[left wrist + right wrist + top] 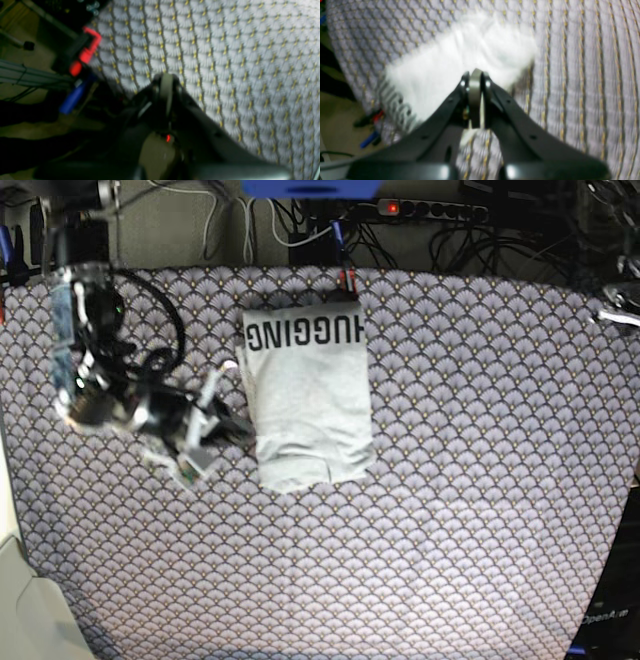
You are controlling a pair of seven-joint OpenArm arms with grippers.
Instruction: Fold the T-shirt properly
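Note:
The pale grey T-shirt (310,400) lies folded into a narrow rectangle on the table cloth, with the black "HUGGING" lettering across its far end. My right gripper (243,434) is at the shirt's left edge, well above the cloth. In the right wrist view the right gripper (475,72) has its jaws together, and the shirt (460,57) lies blurred just beyond the tips. I cannot tell whether fabric is pinched. My left gripper (166,76) is shut and empty over bare cloth, away from the shirt.
The purple-grey fan-patterned table cloth (480,480) covers the whole table. A red clamp (88,47) and a blue handle (72,98) sit at the table edge near my left gripper. Cables and a power strip (430,210) lie behind the far edge.

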